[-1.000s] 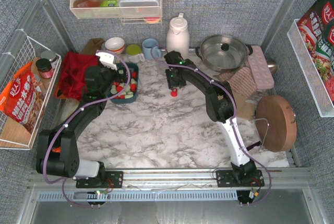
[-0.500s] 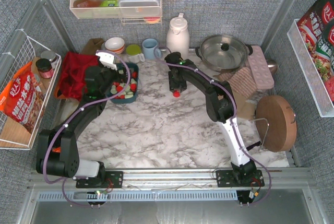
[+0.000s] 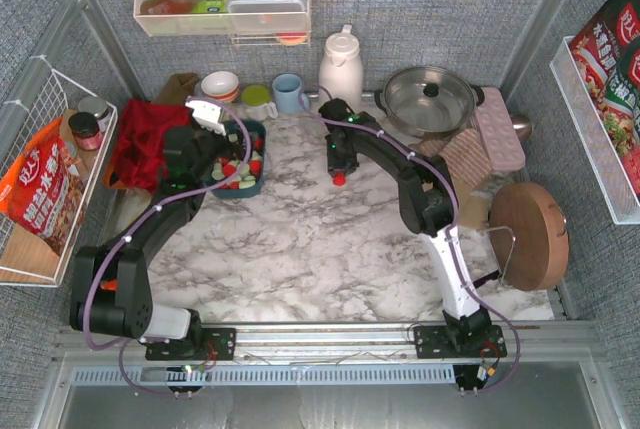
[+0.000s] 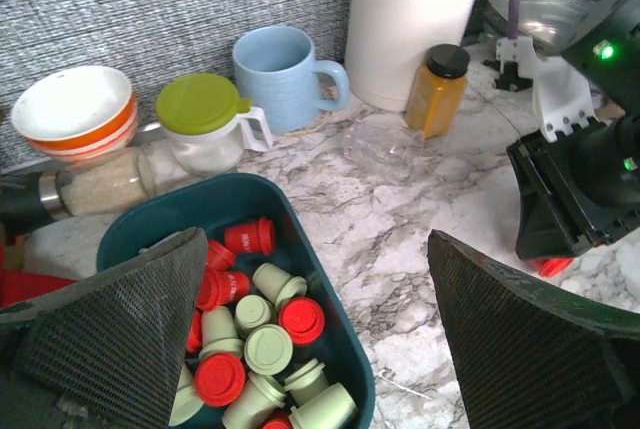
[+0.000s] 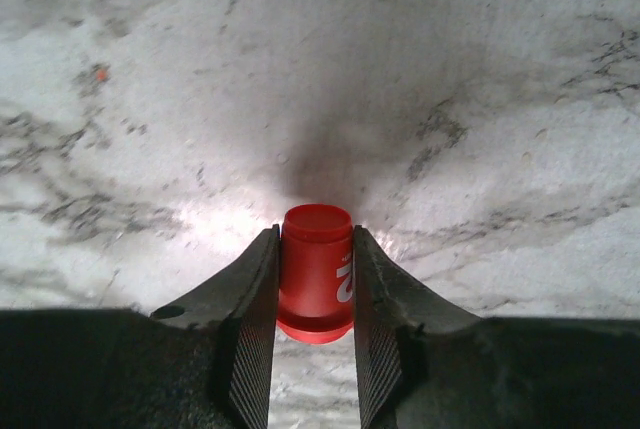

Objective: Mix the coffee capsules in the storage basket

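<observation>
The dark teal storage basket (image 3: 242, 192) sits at the back left of the marble table and holds several red and mint green coffee capsules (image 3: 240, 164). The left wrist view shows its rim (image 4: 335, 294) and the capsules (image 4: 245, 349) lying jumbled together. My left gripper (image 3: 222, 149) is wide open (image 4: 313, 239) above the basket's right side and holds nothing. My right gripper (image 3: 340, 171) is shut (image 5: 315, 249) on one red capsule (image 5: 315, 274), narrow end up, just over the marble. That capsule (image 3: 339, 179) is to the right of the basket.
Behind the basket stand a striped bowl (image 4: 75, 109), a green-lidded jug (image 4: 205, 119), a blue mug (image 4: 285, 74), a white thermos (image 4: 410, 19) and an amber bottle (image 4: 438, 89). A lidded pot (image 3: 430, 99) is at the back right. A red cloth (image 3: 145, 139) lies left of the basket.
My right gripper has closed on the red capsule. My left gripper has barely moved and stays open over the basket.
</observation>
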Tool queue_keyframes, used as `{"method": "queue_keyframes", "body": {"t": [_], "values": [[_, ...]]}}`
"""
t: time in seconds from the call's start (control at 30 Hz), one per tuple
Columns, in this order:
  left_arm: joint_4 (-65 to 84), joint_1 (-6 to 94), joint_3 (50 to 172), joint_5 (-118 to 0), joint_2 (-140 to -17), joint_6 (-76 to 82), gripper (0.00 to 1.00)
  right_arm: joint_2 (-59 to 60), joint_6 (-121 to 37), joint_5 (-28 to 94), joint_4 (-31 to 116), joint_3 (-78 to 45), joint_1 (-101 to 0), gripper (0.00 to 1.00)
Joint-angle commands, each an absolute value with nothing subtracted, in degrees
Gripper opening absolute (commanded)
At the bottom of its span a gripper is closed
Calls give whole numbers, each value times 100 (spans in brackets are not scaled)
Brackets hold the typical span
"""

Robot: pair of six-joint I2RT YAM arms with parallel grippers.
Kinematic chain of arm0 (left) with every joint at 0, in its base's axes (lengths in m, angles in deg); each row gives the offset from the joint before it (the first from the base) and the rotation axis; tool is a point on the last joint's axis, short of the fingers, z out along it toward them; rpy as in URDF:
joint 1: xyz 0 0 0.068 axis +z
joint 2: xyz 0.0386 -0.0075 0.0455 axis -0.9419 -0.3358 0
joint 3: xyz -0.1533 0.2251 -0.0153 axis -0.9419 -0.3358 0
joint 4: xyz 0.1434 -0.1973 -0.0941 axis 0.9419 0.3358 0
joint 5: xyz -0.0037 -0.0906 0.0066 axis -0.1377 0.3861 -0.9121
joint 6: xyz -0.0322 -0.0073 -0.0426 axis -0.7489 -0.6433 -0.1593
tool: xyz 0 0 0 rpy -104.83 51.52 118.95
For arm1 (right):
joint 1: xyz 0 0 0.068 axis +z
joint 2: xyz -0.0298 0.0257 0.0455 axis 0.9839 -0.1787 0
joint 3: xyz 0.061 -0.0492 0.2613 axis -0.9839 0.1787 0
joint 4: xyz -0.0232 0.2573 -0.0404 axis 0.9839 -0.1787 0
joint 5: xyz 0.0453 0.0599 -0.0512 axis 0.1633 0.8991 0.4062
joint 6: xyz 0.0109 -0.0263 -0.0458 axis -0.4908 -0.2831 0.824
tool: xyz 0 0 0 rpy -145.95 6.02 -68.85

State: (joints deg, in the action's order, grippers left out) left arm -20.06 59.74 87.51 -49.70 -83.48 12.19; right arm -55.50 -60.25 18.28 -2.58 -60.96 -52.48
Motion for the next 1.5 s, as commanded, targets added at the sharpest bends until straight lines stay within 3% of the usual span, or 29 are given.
{"method": "queue_keyframes", "body": {"t": [0.0, 0.2, 0.4, 0.6, 0.97, 1.47], "values": [[-2485, 5952, 8696, -4183, -8425, 1323, 99, -5081, -6048, 2455, 222, -5825, -5246, 22], [-4333, 5621, 7891, -2776, -8403, 1726, 99, -3646, -6106, 3026, 2086, -4422, -5106, 20], [-4373, 5245, 7830, -1823, -8526, 2191, 99, -2043, -6140, 3555, 4759, -2440, -4712, 17], [-4368, 4971, 7671, -1648, -8459, 2743, 99, -1109, -6039, 3502, 6626, -1011, -4272, 18], [-4397, 4703, 7328, -1798, -8059, 3752, 99, -615, -6209, 3827, 7008, -545, -4137, 17], [-4704, 4634, 7144, -2095, -7733, 3810, 99, -606, -6649, 4290, 6881, -548, -4087, 18]]}}
